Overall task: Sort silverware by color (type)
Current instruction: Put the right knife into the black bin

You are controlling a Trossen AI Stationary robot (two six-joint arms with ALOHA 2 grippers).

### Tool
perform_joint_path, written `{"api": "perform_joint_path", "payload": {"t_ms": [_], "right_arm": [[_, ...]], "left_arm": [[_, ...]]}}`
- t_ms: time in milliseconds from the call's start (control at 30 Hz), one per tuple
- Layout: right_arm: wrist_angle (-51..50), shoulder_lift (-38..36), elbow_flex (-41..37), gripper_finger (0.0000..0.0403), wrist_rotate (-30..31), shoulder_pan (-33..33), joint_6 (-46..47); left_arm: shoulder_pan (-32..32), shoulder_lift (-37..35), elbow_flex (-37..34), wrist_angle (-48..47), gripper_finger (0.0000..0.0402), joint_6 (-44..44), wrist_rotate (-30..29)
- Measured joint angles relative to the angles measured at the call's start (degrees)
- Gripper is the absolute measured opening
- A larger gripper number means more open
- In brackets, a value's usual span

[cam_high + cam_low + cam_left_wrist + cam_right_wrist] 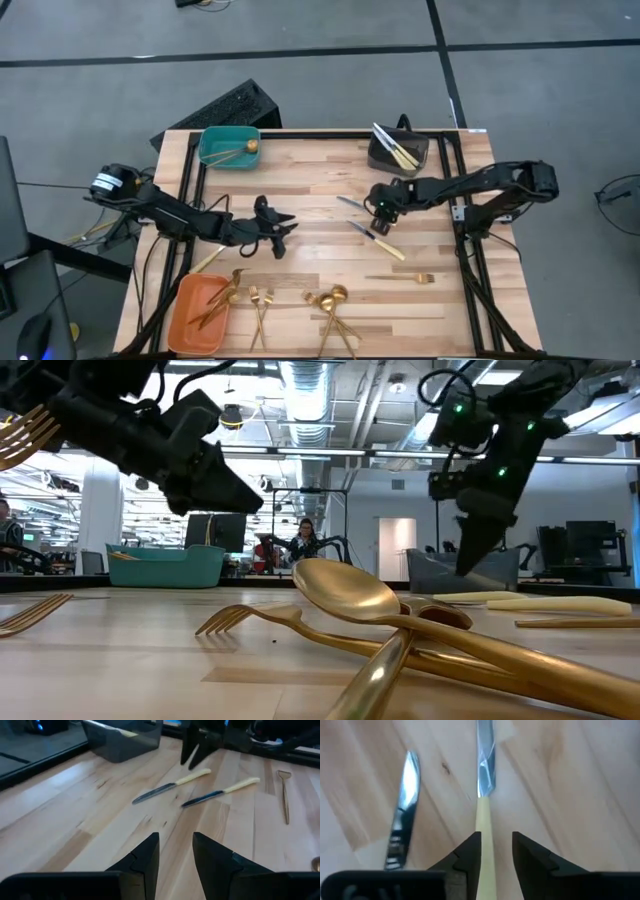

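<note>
right pincer (492,852) | parted, gripping nothing, poised over knife (485,795) | handle runs straight between its fingers, blade pointing away | left pincer (175,855) parted, empty, farther off

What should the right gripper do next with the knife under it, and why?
Probably lower a touch and close on the pale handle. The right gripper is open straddling the knife, which lies flat on the table beside a second knife. Then carry it to the dark grey bin, where other knives already sit.
</note>
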Motion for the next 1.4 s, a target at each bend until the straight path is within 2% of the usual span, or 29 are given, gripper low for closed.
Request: {"api": "perform_joint_path", "payload": {"t_ms": [267, 433, 500, 767, 1133, 1300, 1400], "right_arm": [[0.8, 8.0, 0.3, 0.0135, 0.2, 2.4, 0.9], [0.4, 11.1, 0.5, 0.0097, 0.4, 2.5, 1.9], [0.0, 11.1, 0.6, 0.008, 0.4, 2.8, 1.9], [-2.0, 5.9, 0.1, 0.008, 3.0, 3.6, 1.4], [-8.1, -5.3, 0.3, 0.008, 20.4, 5.5, 0.3], [-9.0, -9.2, 0.3, 0.008, 29.9, 5.2, -8.5], [-8.7, -12.2, 0.3, 0.008, 32.3, 2.9, -13.0]], "left_arm": [[0.5, -0.1, 1.4, -0.3, 0.0104, 2.5, 1.3], [0.5, -0.1, 1.4, -0.6, 0.0104, 4.2, 1.0], [0.4, -0.1, 1.4, -0.3, 0.0104, 5.0, 0.1], [0.5, -0.1, 1.4, -0.1, 0.0104, 5.0, -0.3], [0.5, -0.1, 1.6, 0.4, 0.0104, 5.1, -0.4], [0.5, -0.7, 1.8, 0.8, 0.0104, 6.5, -0.4], [0.5, -1.8, 1.8, 0.9, 0.0104, 6.6, -0.4]]}}
